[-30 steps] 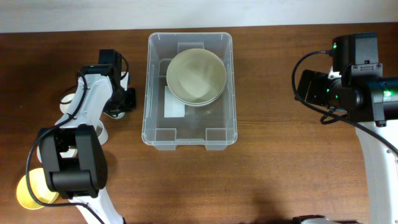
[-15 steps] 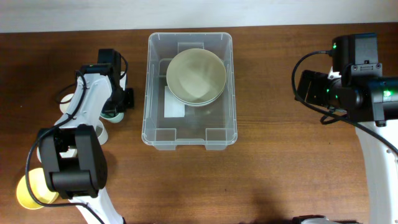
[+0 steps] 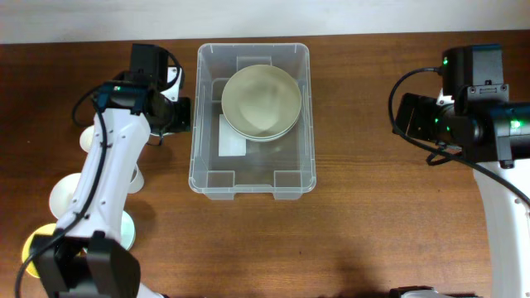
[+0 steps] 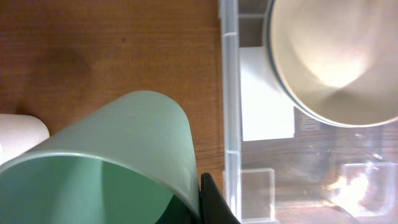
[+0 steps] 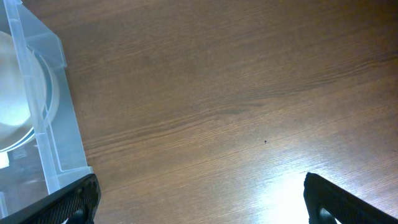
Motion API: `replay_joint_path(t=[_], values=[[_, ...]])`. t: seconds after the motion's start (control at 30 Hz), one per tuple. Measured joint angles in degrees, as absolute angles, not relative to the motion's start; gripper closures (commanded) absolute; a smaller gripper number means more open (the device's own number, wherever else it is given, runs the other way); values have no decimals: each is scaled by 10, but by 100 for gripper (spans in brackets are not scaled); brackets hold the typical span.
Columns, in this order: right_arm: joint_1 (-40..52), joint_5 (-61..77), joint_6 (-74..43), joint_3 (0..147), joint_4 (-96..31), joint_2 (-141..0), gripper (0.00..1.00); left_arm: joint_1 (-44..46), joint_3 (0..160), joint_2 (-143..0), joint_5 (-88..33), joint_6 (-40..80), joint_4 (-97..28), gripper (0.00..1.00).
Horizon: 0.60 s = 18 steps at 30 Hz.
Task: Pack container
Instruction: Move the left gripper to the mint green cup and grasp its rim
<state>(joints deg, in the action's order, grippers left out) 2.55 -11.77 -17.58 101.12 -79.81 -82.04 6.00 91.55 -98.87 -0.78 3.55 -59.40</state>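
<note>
— Where is the container to be found?

— The container (image 3: pixel 196 141) is set at the middle of the desk, nearer the far edge than the near one. Pale bowls (image 3: pixel 261 101) are stacked inside it, toward its far end, and a white label (image 3: pixel 233 137) is seen on its floor beside them.

— What is reported of the left claw?

— The left gripper (image 3: pixel 175 116) is held just beside the container's left wall, on the side of the desk's left edge. It is closed on a green cup (image 4: pixel 112 155), which is tilted in the wrist view; one dark finger (image 4: pixel 214 204) is seen pressed against the cup's side.

— And the right claw?

— The right gripper (image 5: pixel 205 208) is kept wide, both fingertips being well apart above bare wood between the container and the right edge. Nothing is held in it.

— What else is noted on the desk?

— White cups (image 3: pixel 68 195) are placed along the left edge, and a yellow cup (image 3: pixel 31 250) is seen near the near-left corner.
</note>
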Motion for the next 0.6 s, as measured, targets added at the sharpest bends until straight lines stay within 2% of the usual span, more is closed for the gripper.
replay_joint_path(t=[0.33,0.6], values=[[25,-118,-176,1011,-799,-820,0,60,917,-984,-16,36,-617,100],[25,-118,-176,1011,-800,-820,0,60,917,-984,-72,36,-626,100]])
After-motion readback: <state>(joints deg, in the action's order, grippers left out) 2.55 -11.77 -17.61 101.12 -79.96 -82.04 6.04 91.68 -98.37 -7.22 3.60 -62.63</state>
